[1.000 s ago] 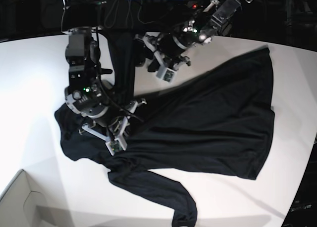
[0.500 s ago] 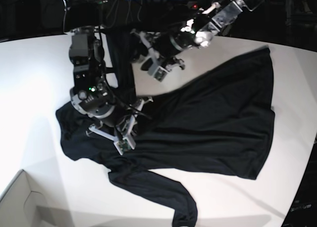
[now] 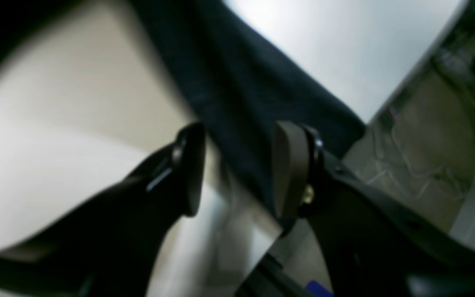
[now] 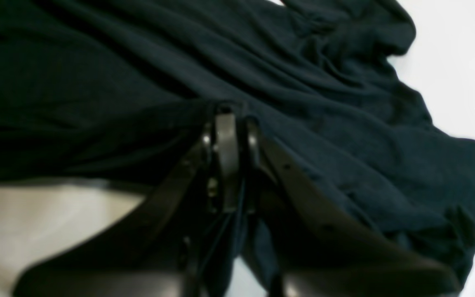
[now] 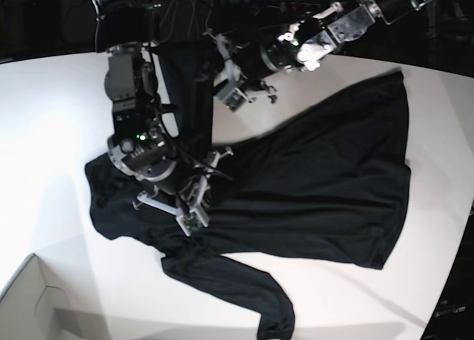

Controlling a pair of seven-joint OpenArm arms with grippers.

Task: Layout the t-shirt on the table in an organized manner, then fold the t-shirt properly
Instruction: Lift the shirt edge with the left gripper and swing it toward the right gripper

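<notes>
The black t-shirt [image 5: 318, 184] lies spread over the white table [image 5: 44, 118], with one long sleeve [image 5: 237, 281] trailing toward the front edge. The other sleeve [image 5: 189, 81] drapes over the far edge. My right gripper [image 5: 200, 195] is raised over the shirt's left part. In the right wrist view it [image 4: 227, 119] is shut, pinching the t-shirt [image 4: 344, 123], whose folds run toward its tips. My left gripper [image 5: 221, 79] hovers by the far sleeve. In the left wrist view it [image 3: 237, 169] is open, with the sleeve [image 3: 237, 82] beyond its gap.
A white box corner [image 5: 29, 303] sits at the front left. The table's curved edge [image 3: 390, 103] drops to a floor with cables behind the left gripper. Bare tabletop [image 4: 460, 62] lies beside the bunched shoulder of the shirt.
My right gripper has barely moved over the shirt. My left gripper has drawn back toward the far edge, nearer the draped sleeve.
</notes>
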